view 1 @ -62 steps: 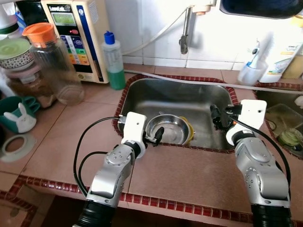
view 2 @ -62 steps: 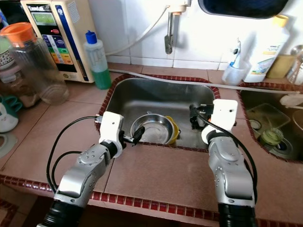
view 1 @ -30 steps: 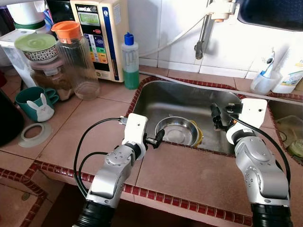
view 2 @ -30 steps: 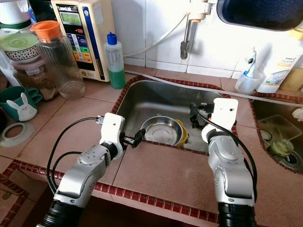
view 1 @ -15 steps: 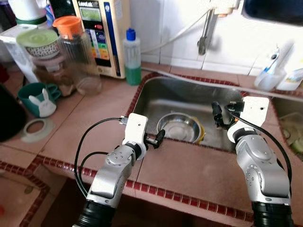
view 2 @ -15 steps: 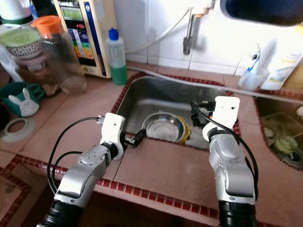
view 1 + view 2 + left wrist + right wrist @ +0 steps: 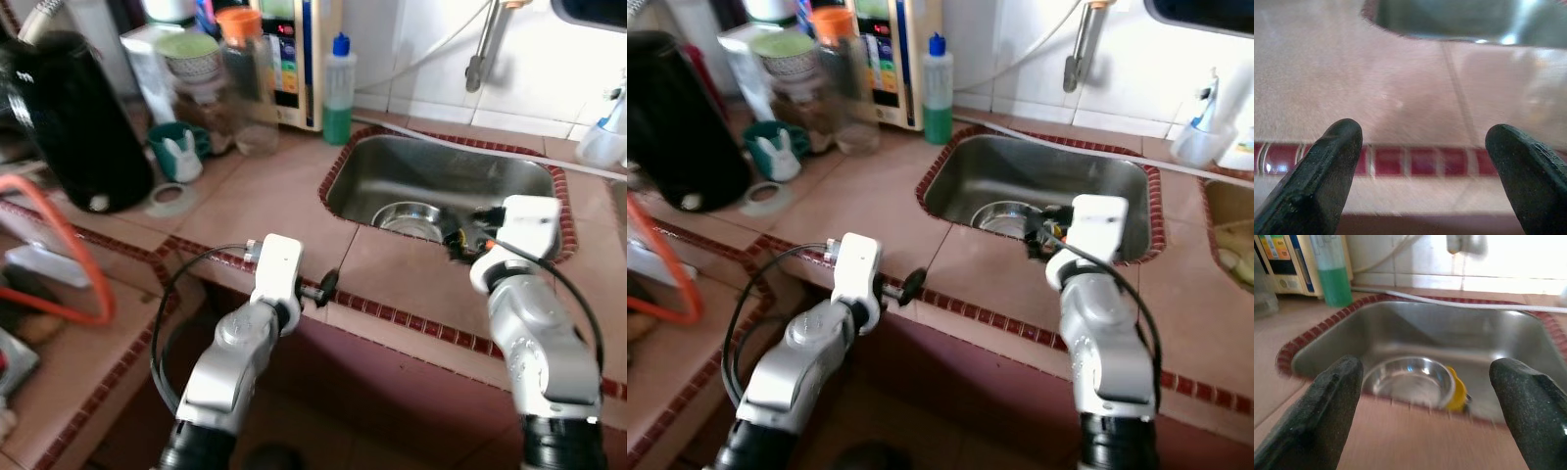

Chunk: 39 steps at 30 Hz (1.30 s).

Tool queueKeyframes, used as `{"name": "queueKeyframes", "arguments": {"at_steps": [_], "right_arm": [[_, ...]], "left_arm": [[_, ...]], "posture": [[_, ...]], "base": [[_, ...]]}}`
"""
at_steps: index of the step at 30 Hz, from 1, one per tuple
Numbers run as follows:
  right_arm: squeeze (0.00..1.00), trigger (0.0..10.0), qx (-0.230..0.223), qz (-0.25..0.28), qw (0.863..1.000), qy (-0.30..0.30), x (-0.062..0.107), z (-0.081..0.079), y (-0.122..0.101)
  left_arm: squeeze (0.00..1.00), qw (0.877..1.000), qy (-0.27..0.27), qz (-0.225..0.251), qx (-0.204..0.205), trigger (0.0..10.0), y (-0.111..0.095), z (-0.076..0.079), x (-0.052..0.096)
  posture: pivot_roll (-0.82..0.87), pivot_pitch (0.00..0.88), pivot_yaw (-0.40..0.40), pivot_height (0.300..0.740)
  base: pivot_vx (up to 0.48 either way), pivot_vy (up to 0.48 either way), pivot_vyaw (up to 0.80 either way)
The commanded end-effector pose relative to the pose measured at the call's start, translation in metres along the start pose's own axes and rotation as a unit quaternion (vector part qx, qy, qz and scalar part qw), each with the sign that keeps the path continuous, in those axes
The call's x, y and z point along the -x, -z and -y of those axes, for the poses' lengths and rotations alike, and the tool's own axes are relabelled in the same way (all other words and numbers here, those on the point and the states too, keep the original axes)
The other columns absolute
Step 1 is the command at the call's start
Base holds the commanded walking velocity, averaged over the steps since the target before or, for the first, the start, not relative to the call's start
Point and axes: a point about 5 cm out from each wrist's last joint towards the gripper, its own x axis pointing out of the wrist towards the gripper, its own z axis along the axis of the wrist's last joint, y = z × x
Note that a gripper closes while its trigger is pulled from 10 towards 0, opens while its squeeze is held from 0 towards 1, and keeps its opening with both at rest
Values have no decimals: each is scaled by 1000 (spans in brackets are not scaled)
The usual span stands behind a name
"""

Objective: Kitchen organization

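Ahead, steel bowl (image 7: 1410,378) in sink (image 7: 1488,340), beyond spread right end effector (image 7: 1425,421).

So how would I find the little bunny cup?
Start at the steel sink and go along the counter to the robot's left, past the green soap bottle. The bunny cup sits beside the big black jug; it is teal with a white rabbit on it.

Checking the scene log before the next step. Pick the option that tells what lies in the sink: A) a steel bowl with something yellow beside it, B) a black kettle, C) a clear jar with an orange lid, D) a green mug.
A: the right wrist view shows a steel bowl in the sink, a yellow item against it.
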Motion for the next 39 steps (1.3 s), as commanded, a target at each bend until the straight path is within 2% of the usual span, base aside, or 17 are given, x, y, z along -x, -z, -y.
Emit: {"name": "queueKeyframes", "arguments": {"at_steps": [1,39], "right_arm": [[0,10000,-2,1,1000,-5,-1,-2,-1],[0,10000,0,5,1000,-12,-1,-5,-2]], "left_arm": [[0,1000,-4,4,-1,10000,-3,-3,1],[0,1000,6,11,-1,10000,-4,-1,2]], "posture": [[74,9,36,740],[75,19,37,740]], "base": [[-266,0,0],[-7,0,0]]}}
